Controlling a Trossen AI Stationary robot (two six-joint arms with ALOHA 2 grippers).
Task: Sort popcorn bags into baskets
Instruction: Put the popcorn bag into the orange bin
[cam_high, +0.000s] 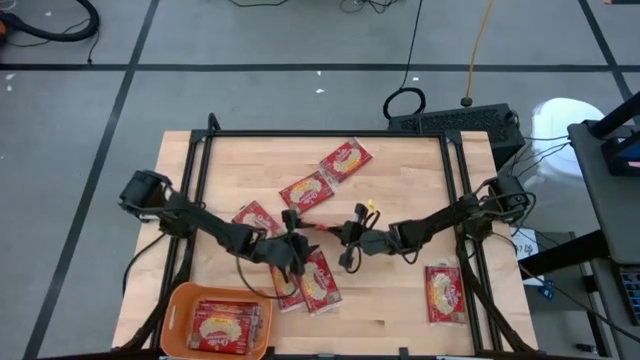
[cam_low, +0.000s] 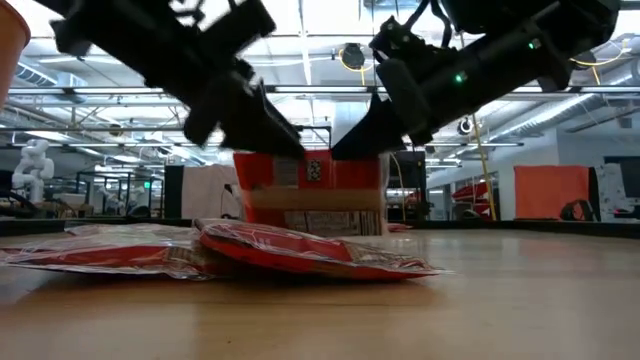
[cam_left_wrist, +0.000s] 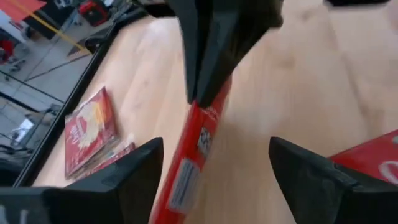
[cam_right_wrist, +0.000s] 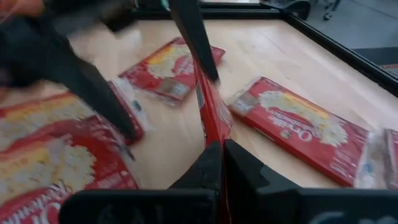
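Low view: pale wooden tabletop (cam_low: 520, 300), bright ceiling-lit workshop behind.

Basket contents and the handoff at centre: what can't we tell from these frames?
- Orange basket: high view shows bags on top; how many lie beneath is hidden.
- Low view: basket cut off by the left edge.
- Held popcorn bag: the right gripper pinches it; printed front not visible, seen edge-on.
- Left gripper: open around the bag; whether its fingers touch it, blur hides.
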